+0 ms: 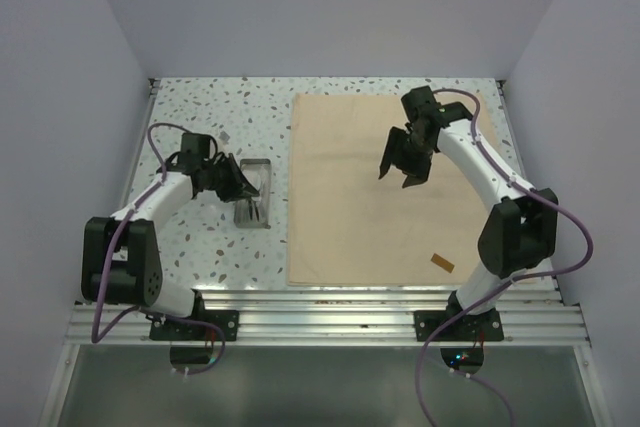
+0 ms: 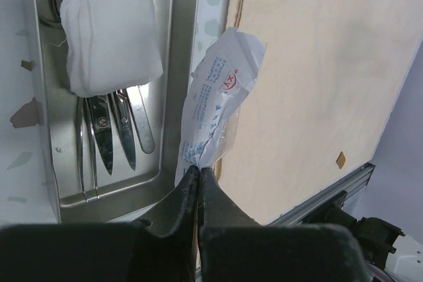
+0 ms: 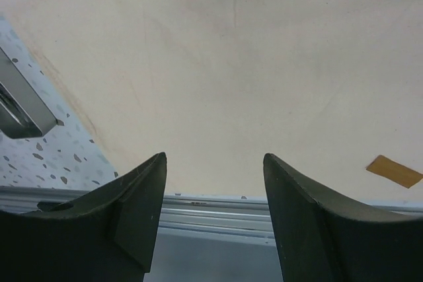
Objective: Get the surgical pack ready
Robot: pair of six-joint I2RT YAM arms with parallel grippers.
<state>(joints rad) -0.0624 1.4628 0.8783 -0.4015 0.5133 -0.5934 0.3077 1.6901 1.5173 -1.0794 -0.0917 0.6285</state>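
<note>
A tan cloth sheet (image 1: 380, 187) lies spread flat on the right half of the table. To its left stands a small grey metal tray (image 1: 256, 223). In the left wrist view the tray (image 2: 182, 37) holds white gauze (image 2: 109, 24), steel scissors (image 2: 109, 133) and thin forceps (image 2: 82, 146). My left gripper (image 2: 198, 171) is shut on the lower end of a white printed packet (image 2: 218, 97), which hangs over the tray's right wall beside the cloth's edge (image 2: 317, 84). My right gripper (image 1: 405, 172) hovers open over the cloth (image 3: 231, 51), its jaws (image 3: 215, 163) holding nothing.
A small orange-brown tag (image 1: 442, 263) lies on the cloth near its front right corner. An aluminium rail (image 1: 330, 309) runs along the table's near edge. White walls close in the speckled table on three sides.
</note>
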